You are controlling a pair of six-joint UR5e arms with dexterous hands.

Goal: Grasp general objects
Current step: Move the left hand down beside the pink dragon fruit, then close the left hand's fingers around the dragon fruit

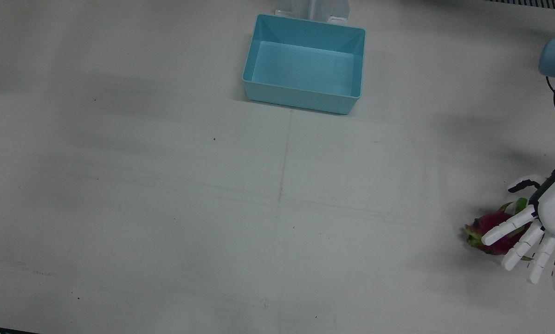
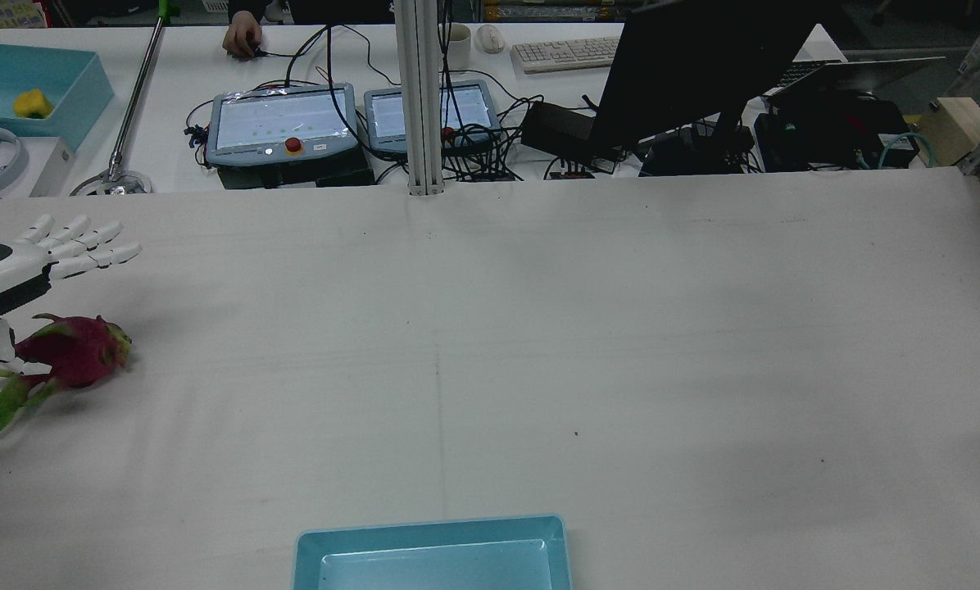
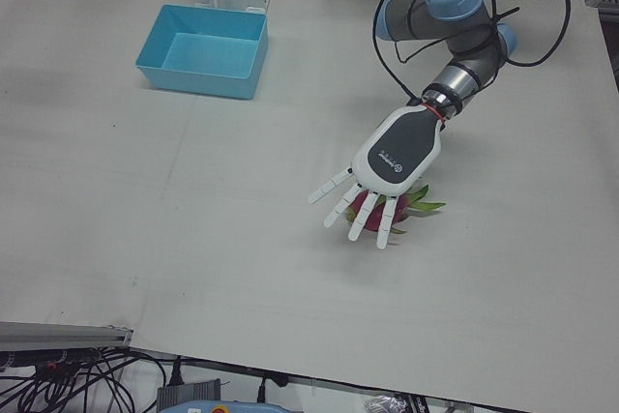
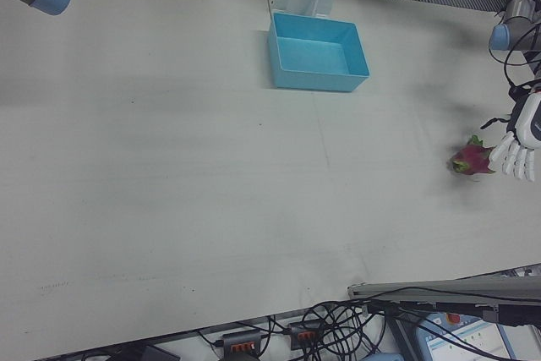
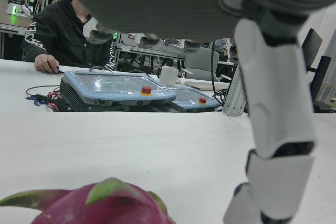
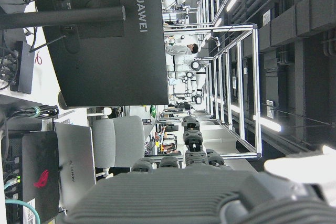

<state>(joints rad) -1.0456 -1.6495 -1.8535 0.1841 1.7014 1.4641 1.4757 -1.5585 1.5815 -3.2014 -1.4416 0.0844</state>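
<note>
An empty light-blue rectangular plastic bin (image 3: 205,50) is seen at the far edge of the white surface (image 3: 193,200). To its right, the white left hand (image 3: 387,166) is held just above the magenta, green-scaled dragon fruit (image 3: 372,208), fingers (image 3: 334,185) spread, nothing gripped. The right hand's (image 6: 199,198) fingers are spread.

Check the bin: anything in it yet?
Empty. The bin shows a bare blue floor in the front view; the dragon fruit lies on the table under the open left hand.
</note>
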